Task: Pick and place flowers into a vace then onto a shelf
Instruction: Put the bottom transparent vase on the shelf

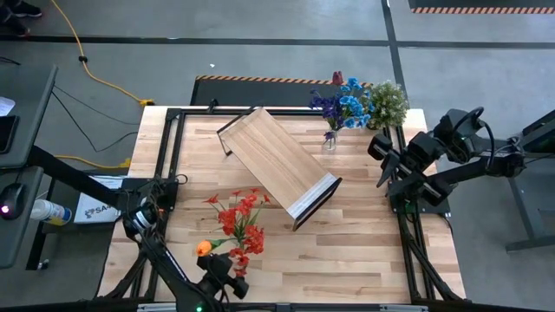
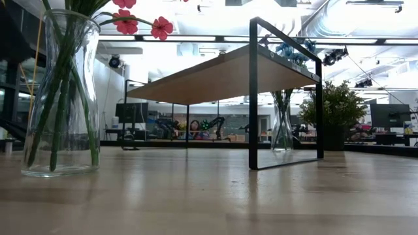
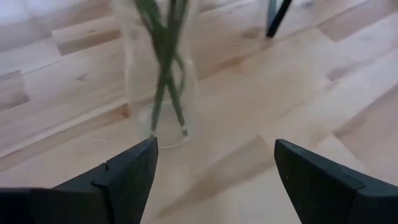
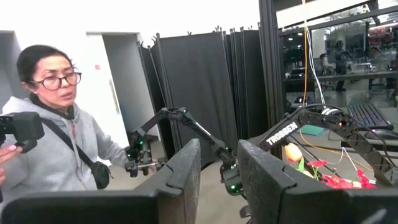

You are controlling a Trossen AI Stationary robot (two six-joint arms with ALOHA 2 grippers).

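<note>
The left gripper [image 3: 214,180] hangs spread wide and empty near the table's [image 1: 364,260] front edge, just short of a glass vase [image 3: 160,74] holding red flowers [image 1: 243,221]. Bare planks lie around it. The shelf [image 1: 277,160] stands diagonally mid-table. The right gripper [image 4: 217,171], fingers slightly parted and empty, waits at the right edge.

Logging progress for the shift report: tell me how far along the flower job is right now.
Not done yet: red flowers stand in a glass vase near the left gripper; blue flowers fill a second vase.
In hand: nothing; the left gripper is open, facing the near vase. The right gripper waits at the table's right edge.
Left: neither vase is on the shelf.
</note>
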